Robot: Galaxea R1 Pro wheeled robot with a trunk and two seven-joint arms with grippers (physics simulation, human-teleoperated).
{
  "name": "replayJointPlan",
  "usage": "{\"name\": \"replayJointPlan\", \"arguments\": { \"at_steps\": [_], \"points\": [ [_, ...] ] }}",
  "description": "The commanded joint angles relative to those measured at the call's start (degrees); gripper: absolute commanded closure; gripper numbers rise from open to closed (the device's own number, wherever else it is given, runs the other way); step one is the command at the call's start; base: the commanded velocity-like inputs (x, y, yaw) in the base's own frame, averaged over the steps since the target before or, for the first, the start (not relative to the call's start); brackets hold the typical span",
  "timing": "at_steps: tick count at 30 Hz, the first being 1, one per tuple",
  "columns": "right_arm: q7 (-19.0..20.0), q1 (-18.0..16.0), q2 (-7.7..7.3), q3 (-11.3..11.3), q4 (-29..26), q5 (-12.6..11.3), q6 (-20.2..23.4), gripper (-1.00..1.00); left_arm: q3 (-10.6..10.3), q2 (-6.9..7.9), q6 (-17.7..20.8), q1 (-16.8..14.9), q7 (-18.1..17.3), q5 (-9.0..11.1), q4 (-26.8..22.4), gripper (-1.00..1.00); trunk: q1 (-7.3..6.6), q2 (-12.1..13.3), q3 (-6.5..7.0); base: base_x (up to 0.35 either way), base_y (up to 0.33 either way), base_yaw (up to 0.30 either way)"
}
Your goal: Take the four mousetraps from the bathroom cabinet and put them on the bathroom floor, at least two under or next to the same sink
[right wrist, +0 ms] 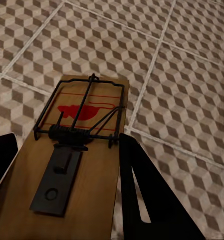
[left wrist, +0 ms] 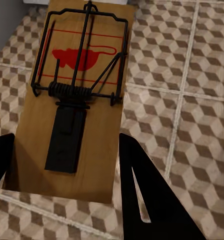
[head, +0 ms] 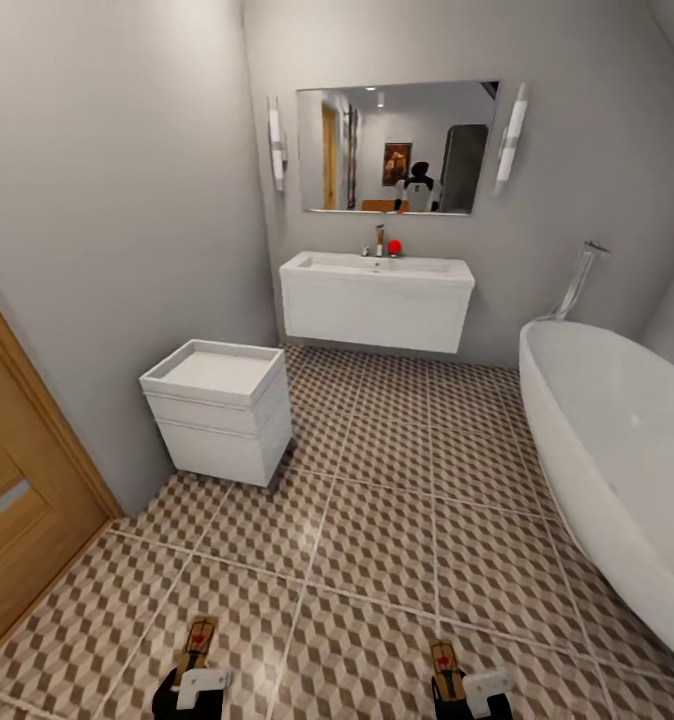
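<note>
Each pincer (head: 192, 690) (head: 467, 692) grips a mousetrap (head: 198, 640) (head: 443, 662) above the bathroom floor (head: 377, 540)

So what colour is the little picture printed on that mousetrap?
Red, on the mousetrap; clearest in the left wrist view.

No readable words, numbers or brand names are showing anywhere. The one sign is a red mouse outline between thin red lines, printed on the wooden board of each mousetrap: one (left wrist: 77, 95) is appearing in the left wrist view, the other (right wrist: 74, 150) in the right wrist view. In the head view these marks are showing as tiny red specks.
</note>
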Motion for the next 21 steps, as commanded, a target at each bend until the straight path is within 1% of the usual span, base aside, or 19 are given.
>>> {"name": "replayJointPlan", "arguments": {
  "at_steps": [1,21],
  "points": [
    [-0.3,0.0,-0.01,0.2,0.1,0.4,-0.1,1.00,-0.5,-0.04,-0.3,-0.1,0.3,0.3,0.2,1.00,0.00,0.0,-0.05,0.000,0.000,-0.293],
    [-0.3,0.0,-0.01,0.2,0.1,0.4,-0.1,1.00,-0.5,-0.04,-0.3,-0.1,0.3,0.3,0.2,1.00,0.00,0.0,-0.05,0.000,0.000,-0.293]
  ]
}}
